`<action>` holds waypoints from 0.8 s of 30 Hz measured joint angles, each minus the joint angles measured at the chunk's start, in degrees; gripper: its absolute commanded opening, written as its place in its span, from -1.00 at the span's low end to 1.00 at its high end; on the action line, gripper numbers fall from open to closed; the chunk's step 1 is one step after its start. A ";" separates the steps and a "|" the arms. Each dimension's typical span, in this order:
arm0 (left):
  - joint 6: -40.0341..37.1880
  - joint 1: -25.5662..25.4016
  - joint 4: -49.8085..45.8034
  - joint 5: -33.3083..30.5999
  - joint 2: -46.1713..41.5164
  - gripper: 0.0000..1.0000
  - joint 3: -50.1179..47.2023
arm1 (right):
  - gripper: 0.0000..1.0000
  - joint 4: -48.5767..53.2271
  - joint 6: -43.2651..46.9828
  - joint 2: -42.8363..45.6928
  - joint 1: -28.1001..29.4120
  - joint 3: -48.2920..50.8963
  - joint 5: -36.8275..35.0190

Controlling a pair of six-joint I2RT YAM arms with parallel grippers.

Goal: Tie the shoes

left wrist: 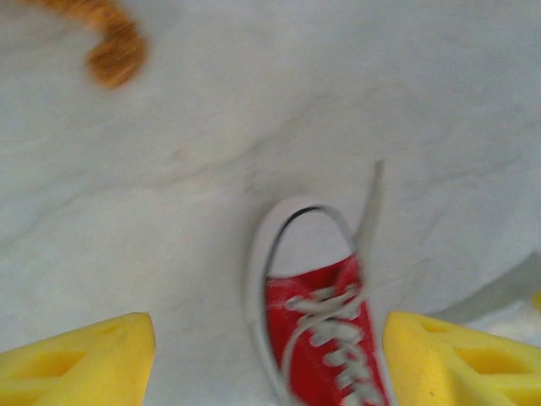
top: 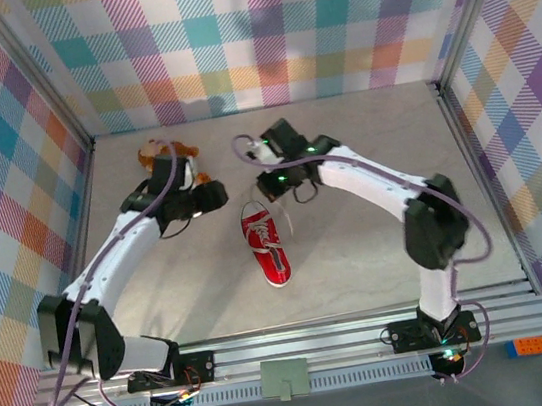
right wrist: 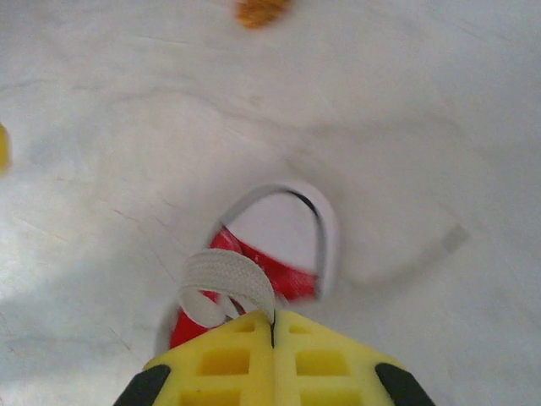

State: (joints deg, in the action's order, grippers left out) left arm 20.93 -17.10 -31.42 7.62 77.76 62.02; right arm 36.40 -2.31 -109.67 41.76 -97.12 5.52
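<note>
left hand (left wrist: 269, 342) spread apart over sneaker (left wrist: 325, 359), gripping nothing; right hand (right wrist: 272, 326) clamped on white lace (right wrist: 224, 275).

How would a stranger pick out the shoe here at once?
Find the pale table walled by checked cloth. Near its middle lies a small red sneaker with white laces. Its neighbour, back left, is a brown plush toy; only the sneaker is red.
</note>
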 measured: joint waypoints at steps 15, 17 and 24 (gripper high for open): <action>0.70 12.15 -11.10 -0.70 -29.07 0.56 -17.53 | 0.01 11.21 11.72 -20.41 12.57 -21.49 7.69; -0.76 12.15 -11.52 0.81 -27.78 0.49 -17.42 | 0.02 11.65 11.08 -19.74 11.78 -21.49 7.06; -4.33 11.06 -12.41 4.81 -17.25 0.31 -16.85 | -0.05 7.96 5.62 -5.42 7.85 -7.63 4.55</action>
State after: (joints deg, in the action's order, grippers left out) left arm 16.60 -6.04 -43.83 12.43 60.51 45.17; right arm 44.36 3.31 -115.09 49.60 -104.75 10.07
